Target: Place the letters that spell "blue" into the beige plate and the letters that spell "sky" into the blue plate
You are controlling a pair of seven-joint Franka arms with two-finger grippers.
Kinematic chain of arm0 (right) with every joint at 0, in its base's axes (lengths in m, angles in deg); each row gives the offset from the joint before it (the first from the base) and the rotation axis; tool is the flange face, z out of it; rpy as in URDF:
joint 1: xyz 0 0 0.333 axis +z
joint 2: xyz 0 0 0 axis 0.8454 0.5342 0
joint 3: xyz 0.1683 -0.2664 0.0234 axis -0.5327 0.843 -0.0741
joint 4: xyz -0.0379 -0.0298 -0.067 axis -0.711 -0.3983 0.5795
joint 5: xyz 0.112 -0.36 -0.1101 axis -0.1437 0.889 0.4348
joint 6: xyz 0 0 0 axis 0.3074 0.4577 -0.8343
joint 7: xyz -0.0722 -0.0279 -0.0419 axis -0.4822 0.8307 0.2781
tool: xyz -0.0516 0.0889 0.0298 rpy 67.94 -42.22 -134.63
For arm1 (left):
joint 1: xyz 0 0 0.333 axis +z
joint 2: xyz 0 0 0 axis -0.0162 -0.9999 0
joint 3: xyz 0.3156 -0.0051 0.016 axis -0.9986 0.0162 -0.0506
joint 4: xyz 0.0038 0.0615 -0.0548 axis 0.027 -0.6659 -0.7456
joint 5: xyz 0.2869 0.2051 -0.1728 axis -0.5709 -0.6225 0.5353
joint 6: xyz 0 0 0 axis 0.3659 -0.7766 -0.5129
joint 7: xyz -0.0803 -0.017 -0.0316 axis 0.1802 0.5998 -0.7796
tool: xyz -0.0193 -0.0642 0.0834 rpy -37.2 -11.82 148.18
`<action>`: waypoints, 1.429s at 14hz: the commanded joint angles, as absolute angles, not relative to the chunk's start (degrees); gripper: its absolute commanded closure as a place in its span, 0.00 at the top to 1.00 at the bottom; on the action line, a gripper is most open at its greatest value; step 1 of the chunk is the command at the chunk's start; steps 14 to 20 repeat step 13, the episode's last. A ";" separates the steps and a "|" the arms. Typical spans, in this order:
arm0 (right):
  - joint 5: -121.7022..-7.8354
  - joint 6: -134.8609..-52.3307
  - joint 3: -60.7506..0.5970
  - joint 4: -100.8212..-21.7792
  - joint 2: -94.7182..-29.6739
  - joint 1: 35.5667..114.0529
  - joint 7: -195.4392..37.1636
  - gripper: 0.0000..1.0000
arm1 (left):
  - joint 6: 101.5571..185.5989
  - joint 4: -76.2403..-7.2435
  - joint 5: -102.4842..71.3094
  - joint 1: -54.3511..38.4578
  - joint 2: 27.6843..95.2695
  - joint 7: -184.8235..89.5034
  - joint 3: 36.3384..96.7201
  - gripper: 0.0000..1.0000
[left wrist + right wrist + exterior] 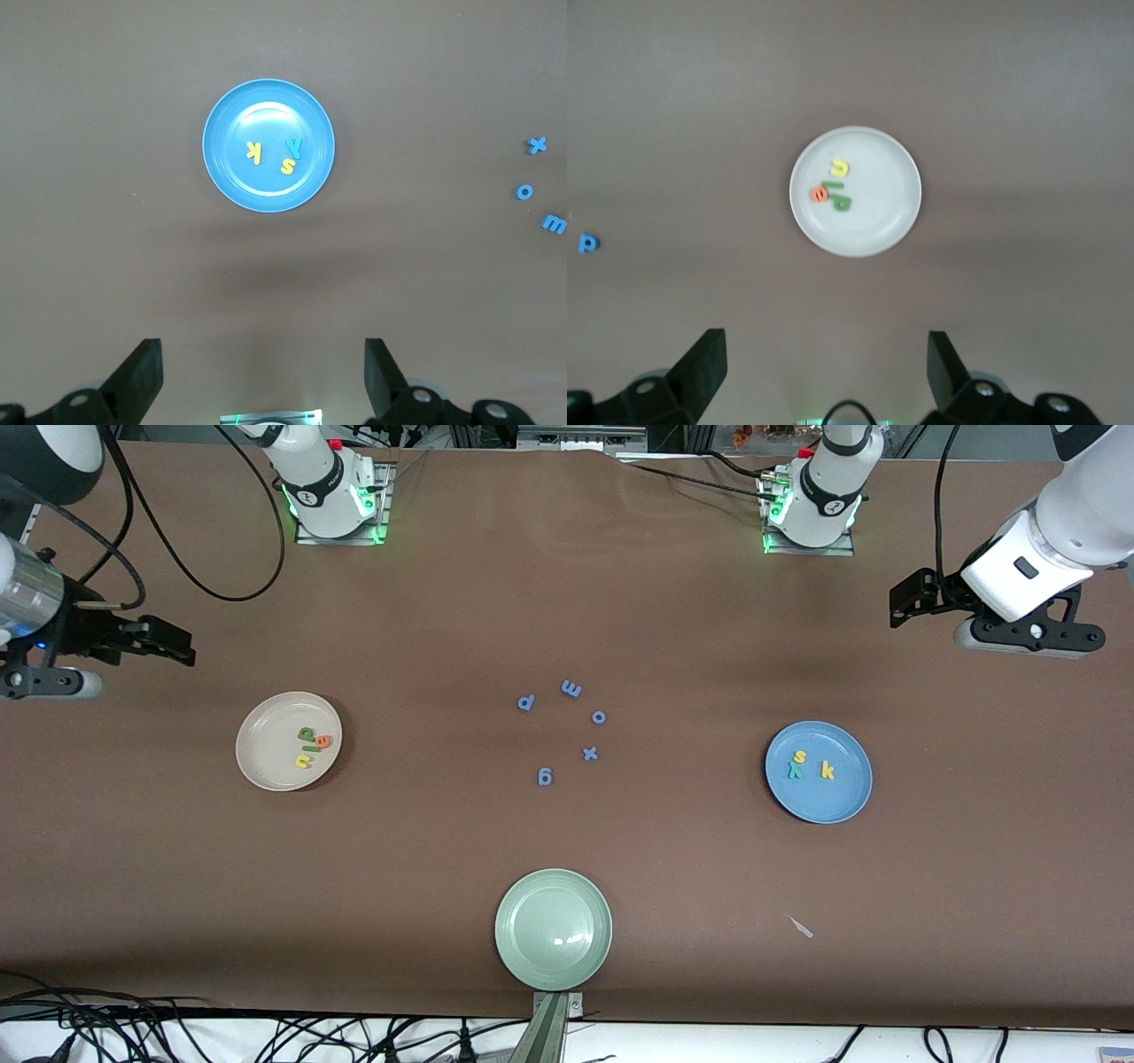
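In the front view the beige plate (289, 741) lies on the brown desk (557, 833) toward the right arm's end, and in it sit the letters that spell "blue" (313, 746): a green b, a green bar, an orange e and a yellow u, close together. The blue plate (819, 771) lies toward the left arm's end and holds the letters that spell "sky" (808, 765), the yellow s and teal y touching, the yellow k just beside them. Between the two plates five blue-purple letters (567, 731) lie scattered on the bare desk, and a pale green plate (553, 928) sits nearer the camera than these. The right claw (182, 648) hangs over the desk's edge at its arm's end, the left claw (897, 607) likewise at its own end; the left arm waits while the right arm moves. The left wrist view looks down on the blue plate (268, 145) with its three letters (282, 156); the left claw's fingers (142, 376) stand wide apart, holding nothing. In the right wrist view the beige plate (855, 191) carries its four letters (834, 186), and that claw's fingers (704, 367) stand equally wide and bare.
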State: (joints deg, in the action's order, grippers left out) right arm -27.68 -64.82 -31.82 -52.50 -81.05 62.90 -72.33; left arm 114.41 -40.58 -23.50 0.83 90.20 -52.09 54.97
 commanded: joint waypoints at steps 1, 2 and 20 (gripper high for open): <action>-27.65 -63.23 -33.15 -54.56 -83.90 61.84 -72.00 1.00 | 113.25 -38.97 -23.09 0.93 89.56 -53.32 54.71 1.00; -27.75 -63.84 -32.89 -54.56 -83.90 61.67 -72.78 1.00 | 113.16 -39.06 -23.09 1.01 89.56 -53.32 54.71 1.00; -27.75 -64.64 -32.71 -54.39 -82.06 60.17 -72.35 1.00 | 113.69 -38.10 -23.00 1.28 88.07 -53.14 54.62 1.00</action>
